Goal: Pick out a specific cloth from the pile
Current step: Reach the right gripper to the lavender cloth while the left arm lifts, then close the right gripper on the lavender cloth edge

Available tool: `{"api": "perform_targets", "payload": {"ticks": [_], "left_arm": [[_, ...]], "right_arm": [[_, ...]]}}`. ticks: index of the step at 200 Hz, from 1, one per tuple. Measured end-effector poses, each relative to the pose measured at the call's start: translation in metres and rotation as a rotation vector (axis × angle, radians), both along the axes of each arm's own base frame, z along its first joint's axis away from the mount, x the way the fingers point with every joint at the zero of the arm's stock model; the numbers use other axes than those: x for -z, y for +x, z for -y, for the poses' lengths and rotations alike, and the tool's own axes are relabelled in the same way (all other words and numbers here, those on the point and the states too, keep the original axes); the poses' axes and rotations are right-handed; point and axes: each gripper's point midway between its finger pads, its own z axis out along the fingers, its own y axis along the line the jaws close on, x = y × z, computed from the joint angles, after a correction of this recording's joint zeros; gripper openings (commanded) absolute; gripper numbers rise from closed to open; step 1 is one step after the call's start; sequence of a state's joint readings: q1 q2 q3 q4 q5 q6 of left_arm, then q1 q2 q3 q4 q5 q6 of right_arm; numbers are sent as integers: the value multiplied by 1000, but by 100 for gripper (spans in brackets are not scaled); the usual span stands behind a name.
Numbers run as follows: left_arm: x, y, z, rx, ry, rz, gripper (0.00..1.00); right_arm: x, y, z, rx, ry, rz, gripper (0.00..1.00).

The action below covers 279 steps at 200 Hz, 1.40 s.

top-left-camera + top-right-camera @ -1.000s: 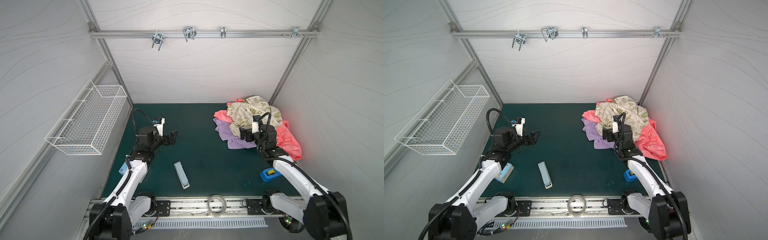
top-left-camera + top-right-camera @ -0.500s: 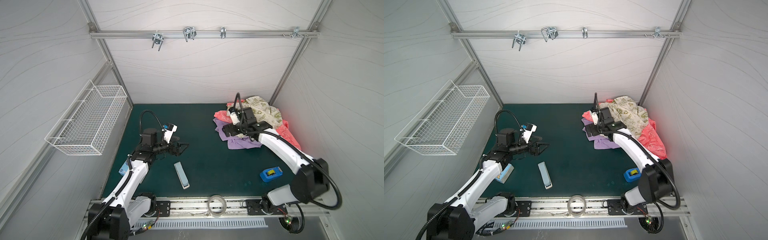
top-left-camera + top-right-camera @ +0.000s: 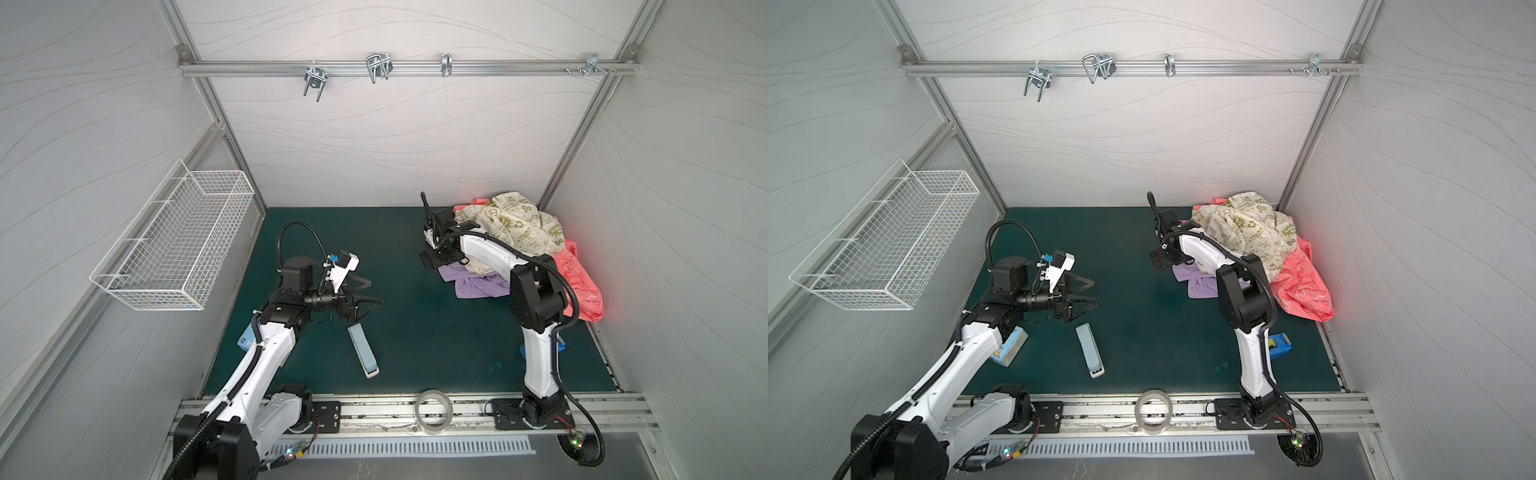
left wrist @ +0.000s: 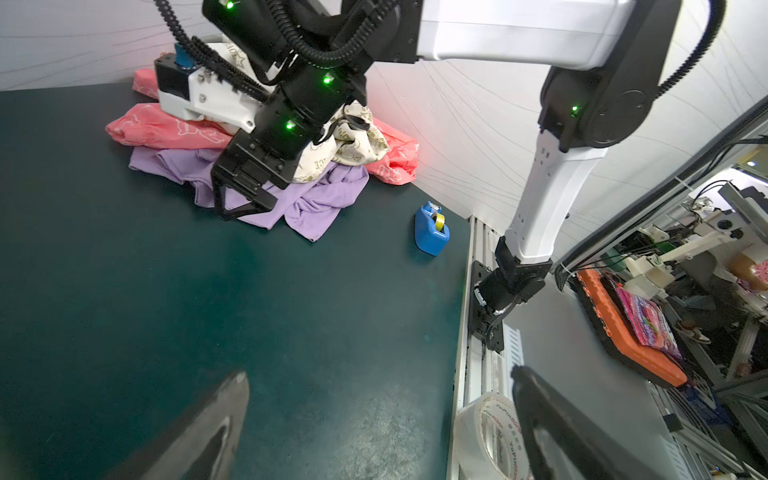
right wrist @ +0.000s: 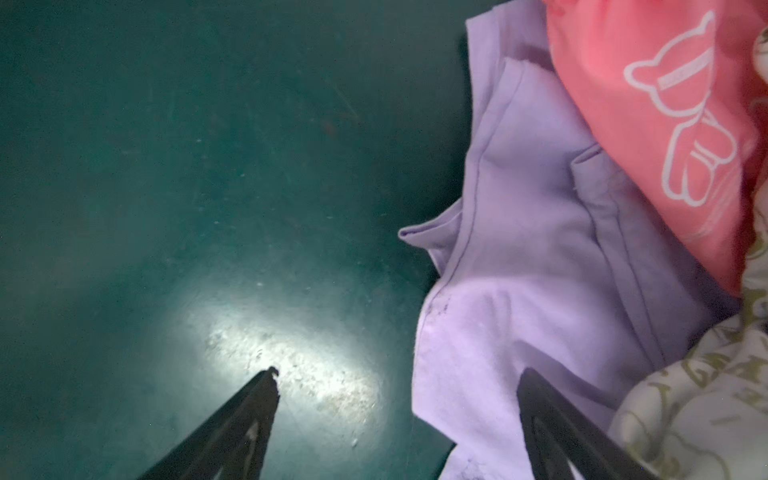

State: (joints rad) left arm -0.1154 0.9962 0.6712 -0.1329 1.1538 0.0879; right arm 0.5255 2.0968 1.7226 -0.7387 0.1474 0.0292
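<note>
Right hand (image 5: 400, 376) spread wide, one finger over lilac cloth (image 5: 540, 249), other over table (image 5: 166, 166)

White wire basket (image 3: 174, 245) hangs on the left wall; metal bar (image 3: 249, 70) w/ hooks (image 3: 377, 68) runs across the back wall. On the green mat (image 3: 415, 332): pale-blue bar-shaped item (image 3: 363, 350) flat near front-centre, small light-blue box (image 3: 1009, 347) front left, blue tape dispenser (image 3: 1279, 345) w/ yellow roll front right. Clear tape roll (image 3: 433, 411) sits on the alu front rail (image 3: 374, 411), approx. mid.
</note>
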Motion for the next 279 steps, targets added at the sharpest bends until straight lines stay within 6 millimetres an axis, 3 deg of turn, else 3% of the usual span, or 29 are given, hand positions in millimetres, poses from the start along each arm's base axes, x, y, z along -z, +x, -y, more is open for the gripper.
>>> {"api": "perform_targets", "payload": {"ticks": [87, 169, 184, 226, 260, 279], "left_arm": [[-1, -8, 4, 41, -8, 5, 99], [-1, -10, 6, 54, -8, 12, 99], [-1, -10, 6, 54, -8, 12, 99], [0, -11, 6, 55, -6, 9, 99], [0, -11, 6, 58, -6, 13, 99], [0, -12, 7, 60, -6, 14, 99]], "right_arm": [[28, 26, 35, 115, -24, -38, 93], [50, 38, 23, 105, -9, -68, 91], [53, 40, 22, 104, -9, -68, 84], [53, 53, 17, 109, 9, -59, 48], [54, 56, 21, 120, 5, -59, 24], [54, 57, 26, 127, -7, -55, 5]]}}
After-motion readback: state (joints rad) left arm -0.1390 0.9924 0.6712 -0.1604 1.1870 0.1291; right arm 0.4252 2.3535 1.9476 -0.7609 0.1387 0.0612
